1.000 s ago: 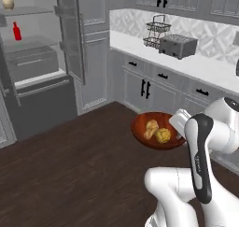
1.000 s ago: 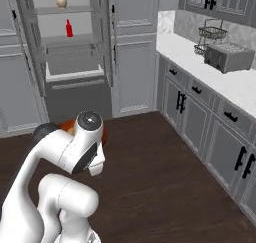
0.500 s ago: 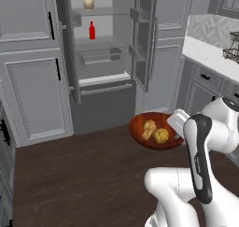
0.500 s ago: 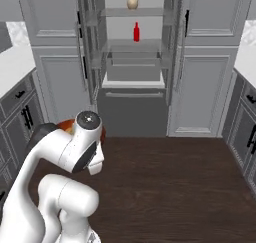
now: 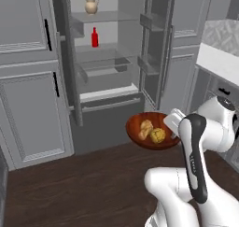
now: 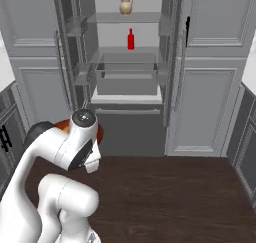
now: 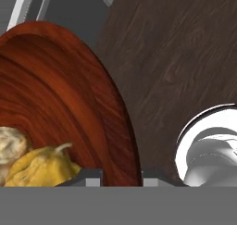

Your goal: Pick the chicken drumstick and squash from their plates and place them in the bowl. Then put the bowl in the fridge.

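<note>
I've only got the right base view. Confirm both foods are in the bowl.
Observer: Both are. In the left base view the chicken drumstick and the squash lie side by side in the bowl.
Operator: Tell me how it's carried.
Observer: The hand view shows the bowl's rim running down between the finger tips, above the dark wood floor.
Operator: Report the fridge.
Observer: The fridge stands open ahead of the bowl.

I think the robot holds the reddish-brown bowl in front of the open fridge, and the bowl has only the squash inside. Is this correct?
Not quite. The bowl holds two things, not one: the squash and, beside it, the chicken drumstick. The left base view shows both lying in the bowl. The rest is right: the bowl is held up in front of the open fridge.
</note>
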Available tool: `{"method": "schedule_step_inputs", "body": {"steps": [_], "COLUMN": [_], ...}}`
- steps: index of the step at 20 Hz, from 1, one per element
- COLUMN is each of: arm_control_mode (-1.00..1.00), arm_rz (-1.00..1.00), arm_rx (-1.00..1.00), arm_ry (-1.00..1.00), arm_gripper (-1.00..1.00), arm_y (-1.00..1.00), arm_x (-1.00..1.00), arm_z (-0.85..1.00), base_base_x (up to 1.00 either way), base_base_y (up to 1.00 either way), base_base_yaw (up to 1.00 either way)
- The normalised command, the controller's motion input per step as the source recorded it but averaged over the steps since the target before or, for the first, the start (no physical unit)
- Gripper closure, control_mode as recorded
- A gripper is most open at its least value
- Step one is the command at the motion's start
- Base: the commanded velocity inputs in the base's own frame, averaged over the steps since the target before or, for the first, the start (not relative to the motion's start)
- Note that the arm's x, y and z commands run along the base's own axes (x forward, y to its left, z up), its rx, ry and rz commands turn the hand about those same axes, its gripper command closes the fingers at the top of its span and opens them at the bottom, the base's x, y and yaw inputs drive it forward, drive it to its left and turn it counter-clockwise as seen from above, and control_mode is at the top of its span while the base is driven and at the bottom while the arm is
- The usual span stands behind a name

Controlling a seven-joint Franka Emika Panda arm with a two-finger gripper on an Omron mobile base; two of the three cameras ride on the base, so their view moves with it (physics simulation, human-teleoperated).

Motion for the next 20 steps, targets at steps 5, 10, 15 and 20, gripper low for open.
{"method": "schedule_step_inputs", "body": {"steps": [5, 10, 15, 20], "arm_control_mode": [1.0, 1.0, 1.0, 1.0], "arm_rz": [0.0, 0.0, 0.0, 0.0], "arm_rx": [0.0, 0.0, 0.0, 0.0], "arm_ry": [0.0, 0.0, 0.0, 0.0], "arm_gripper": [1.0, 1.0, 1.0, 1.0], "arm_y": [0.0, 0.0, 0.0, 0.0], "arm_x": [0.0, 0.0, 0.0, 0.0], "arm_z": [0.0, 0.0, 0.0, 0.0], "base_base_x": [1.0, 1.0, 1.0, 1.0], "base_base_y": [-0.59, -0.01, 0.09, 0.0], "base_base_yaw": [0.03, 0.11, 0.08, 0.09]}}
